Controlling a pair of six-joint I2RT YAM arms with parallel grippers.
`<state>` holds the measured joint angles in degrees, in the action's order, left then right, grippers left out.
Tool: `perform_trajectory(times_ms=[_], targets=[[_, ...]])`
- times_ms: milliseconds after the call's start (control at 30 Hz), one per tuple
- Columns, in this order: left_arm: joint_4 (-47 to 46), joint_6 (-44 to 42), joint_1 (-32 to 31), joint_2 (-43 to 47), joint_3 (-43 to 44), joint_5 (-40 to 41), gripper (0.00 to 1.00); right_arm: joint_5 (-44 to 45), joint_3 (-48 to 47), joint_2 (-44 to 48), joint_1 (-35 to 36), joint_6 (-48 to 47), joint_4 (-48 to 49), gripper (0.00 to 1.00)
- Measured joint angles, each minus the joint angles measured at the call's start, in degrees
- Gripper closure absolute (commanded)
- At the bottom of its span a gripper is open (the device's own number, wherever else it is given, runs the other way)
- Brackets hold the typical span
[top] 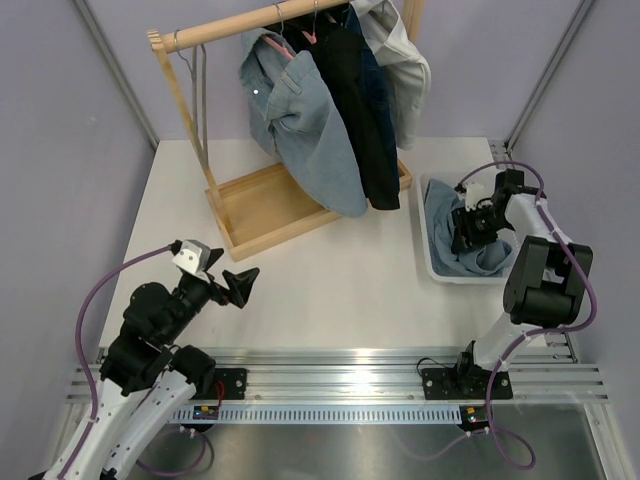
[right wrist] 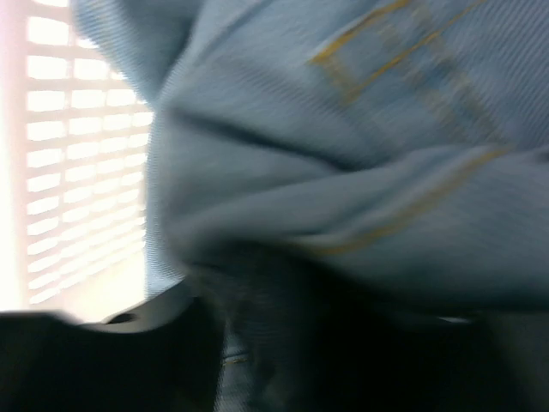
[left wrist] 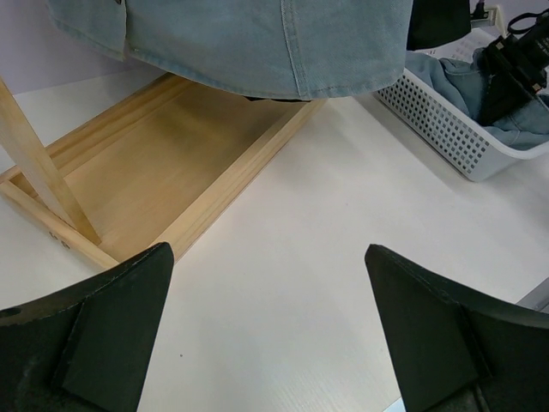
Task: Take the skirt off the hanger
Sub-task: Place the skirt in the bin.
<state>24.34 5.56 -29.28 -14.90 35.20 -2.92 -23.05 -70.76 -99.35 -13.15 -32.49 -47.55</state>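
The blue denim skirt [top: 488,252] lies crumpled in the white basket [top: 432,262] at the right of the table. My right gripper [top: 467,228] is down in the basket, on top of the denim. In the right wrist view the denim [right wrist: 360,154] with yellow stitching fills the frame and is blurred, and the jaws are lost in shadow. Hangers [top: 308,28] hang on the wooden rail [top: 230,28] with other garments on them. My left gripper [top: 240,285] hovers open over the table's near left, and nothing lies between its fingertips [left wrist: 268,247].
A wooden rack with a tray base [top: 262,205] stands at the back. A light denim shirt [top: 310,130], black and navy garments [top: 362,110] and a pale jacket [top: 405,70] hang from it. The basket's perforated wall [left wrist: 446,129] shows at the right.
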Motion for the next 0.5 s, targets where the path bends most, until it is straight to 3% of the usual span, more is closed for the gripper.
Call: perform_trajectory(times_ms=[67,267,400,500], targets=[[0.00,0.00,0.00,0.00,0.00,-0.11,0.01,1.11,-0.98,2.19,0.00,-1.07,-2.49,0.33],[0.00,0.00,0.00,-0.02,0.00,-0.31,0.01,4.48,-14.05,10.08,-0.02,-4.04,-9.79,0.22],[0.00,0.00,0.00,-0.02,0.00,-0.35,0.01,4.17,-26.18,13.70,-0.02,-5.51,-14.32,0.01],[0.02,0.00,0.00,-0.02,0.00,-0.33,0.01,1.18,-33.94,15.21,0.28,-6.91,-17.64,0.01]])
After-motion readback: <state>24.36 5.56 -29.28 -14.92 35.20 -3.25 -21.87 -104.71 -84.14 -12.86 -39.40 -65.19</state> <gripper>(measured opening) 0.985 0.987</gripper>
